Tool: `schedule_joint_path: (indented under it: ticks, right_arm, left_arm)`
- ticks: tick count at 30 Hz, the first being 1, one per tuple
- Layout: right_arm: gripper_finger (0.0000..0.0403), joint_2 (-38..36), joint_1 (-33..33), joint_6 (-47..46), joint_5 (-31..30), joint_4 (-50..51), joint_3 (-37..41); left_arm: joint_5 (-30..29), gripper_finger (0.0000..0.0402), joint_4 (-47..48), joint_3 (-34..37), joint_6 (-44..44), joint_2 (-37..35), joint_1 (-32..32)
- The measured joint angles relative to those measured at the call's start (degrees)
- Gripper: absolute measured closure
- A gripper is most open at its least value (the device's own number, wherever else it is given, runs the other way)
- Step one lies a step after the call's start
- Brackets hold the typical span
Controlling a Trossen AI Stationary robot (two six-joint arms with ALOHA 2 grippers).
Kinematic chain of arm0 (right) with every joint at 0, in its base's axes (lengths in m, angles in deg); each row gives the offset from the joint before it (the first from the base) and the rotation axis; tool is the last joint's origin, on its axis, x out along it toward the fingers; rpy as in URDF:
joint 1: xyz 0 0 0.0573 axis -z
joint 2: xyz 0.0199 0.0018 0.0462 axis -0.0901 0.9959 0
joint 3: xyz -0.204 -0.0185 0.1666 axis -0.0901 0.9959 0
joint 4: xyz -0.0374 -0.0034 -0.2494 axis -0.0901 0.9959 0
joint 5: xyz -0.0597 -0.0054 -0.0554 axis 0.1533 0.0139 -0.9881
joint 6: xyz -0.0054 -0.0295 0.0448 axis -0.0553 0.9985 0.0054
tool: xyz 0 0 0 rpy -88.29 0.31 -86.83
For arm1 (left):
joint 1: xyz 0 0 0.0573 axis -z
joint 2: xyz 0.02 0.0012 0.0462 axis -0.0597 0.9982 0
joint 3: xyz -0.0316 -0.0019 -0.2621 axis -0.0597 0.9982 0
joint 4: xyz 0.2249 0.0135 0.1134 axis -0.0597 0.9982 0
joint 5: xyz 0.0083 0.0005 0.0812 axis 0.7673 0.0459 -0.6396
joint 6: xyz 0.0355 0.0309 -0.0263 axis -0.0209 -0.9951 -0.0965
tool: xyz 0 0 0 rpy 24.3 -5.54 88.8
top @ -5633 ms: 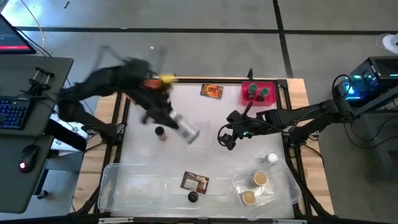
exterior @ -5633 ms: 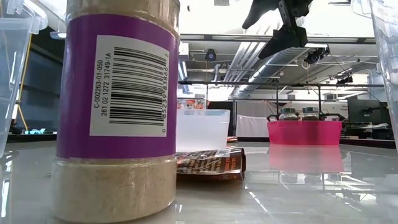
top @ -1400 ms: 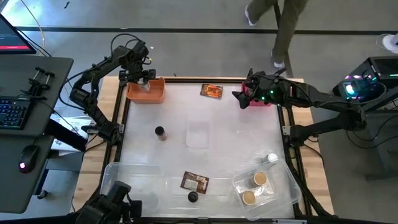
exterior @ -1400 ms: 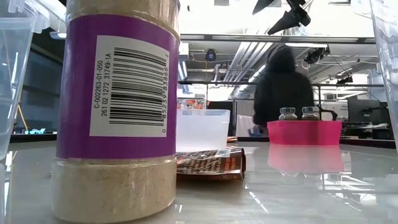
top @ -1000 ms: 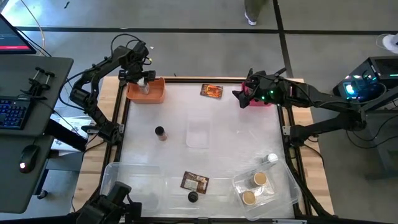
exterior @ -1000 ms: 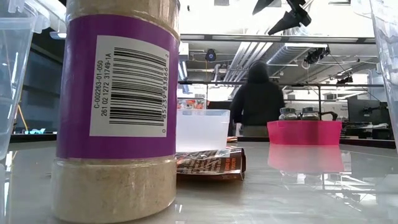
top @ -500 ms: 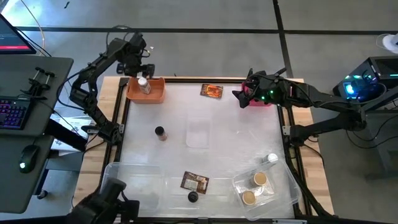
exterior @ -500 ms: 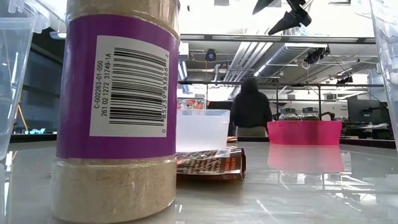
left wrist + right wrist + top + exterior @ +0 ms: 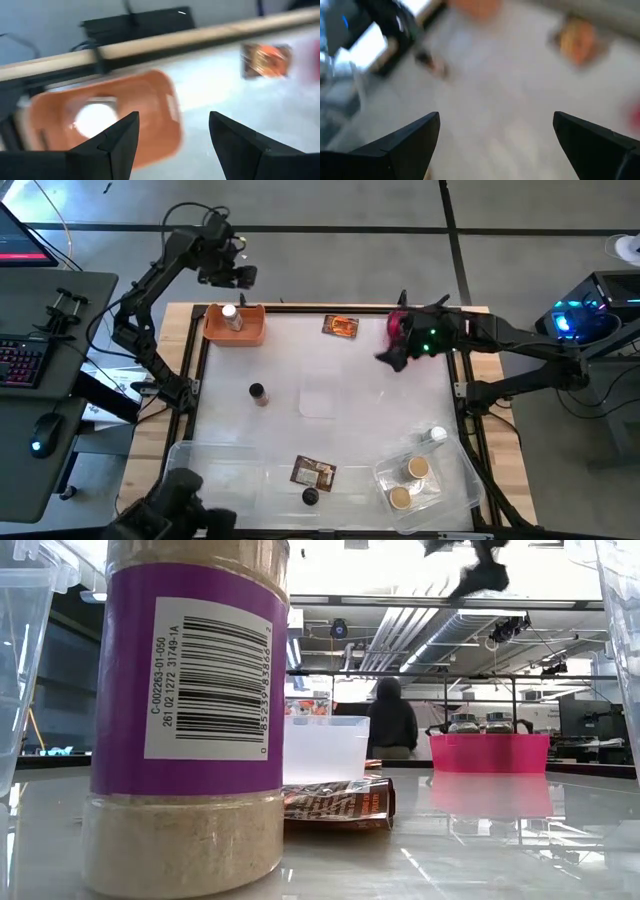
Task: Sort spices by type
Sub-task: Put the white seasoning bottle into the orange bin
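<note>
My left gripper point(image 9: 238, 276) point(image 9: 172, 145) hangs open above the far edge of the orange bin point(image 9: 236, 326) point(image 9: 150, 110). A white-lidded spice jar point(image 9: 229, 314) point(image 9: 94, 118) stands in that bin. My right gripper point(image 9: 386, 358) point(image 9: 495, 145) is open in the air beside the pink bin point(image 9: 403, 328), which holds two jars point(image 9: 478, 723). An orange packet point(image 9: 340, 326) lies at the far edge of the table. A black-lidded jar point(image 9: 257, 392) stands left of the middle. A brown packet point(image 9: 313, 472) and another black-lidded jar point(image 9: 310, 497) lie near the front.
A clear tray point(image 9: 455, 480) at the front right holds two tan-lidded jars point(image 9: 417, 468), with a white-lidded jar point(image 9: 437, 437) beside it. Another clear tray point(image 9: 215, 480) sits at the front left. A purple-labelled jar point(image 9: 190, 720) fills the low view's left. A person point(image 9: 390, 720) stands far behind the table.
My left gripper has risen from the orange bin and drawn back over the table's far edge, while the white-lidded jar stays standing in the bin. My right gripper has swung from over the middle of the table to the pink bin's left side and tipped.
</note>
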Motion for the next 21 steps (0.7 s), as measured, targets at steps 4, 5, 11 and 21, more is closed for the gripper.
schedule_joint_path:
  ticks: [4,5,11,21]
  right_arm:
    - [0.0018,0.00,-0.76,-9.42,2.76,15.86,0.00]
    - [0.0018,0.00,-1.04,-12.31,2.89,19.98,0.00]
    - [0.0018,-0.04,-2.39,-28.21,9.65,38.17,3.41]
    - [0.0018,0.02,-8.70,-33.09,26.62,28.34,20.32]
  left_arm:
    - [0.38,0.0178,-0.86,0.00,-2.17,-1.61,5.18]
    - [0.37,0.0178,-2.02,0.00,-2.16,-2.14,6.86]
    - [0.44,0.0178,-10.59,0.00,-1.92,-5.99,17.43]
    - [0.40,0.0178,-20.23,0.00,-0.96,-9.53,28.44]
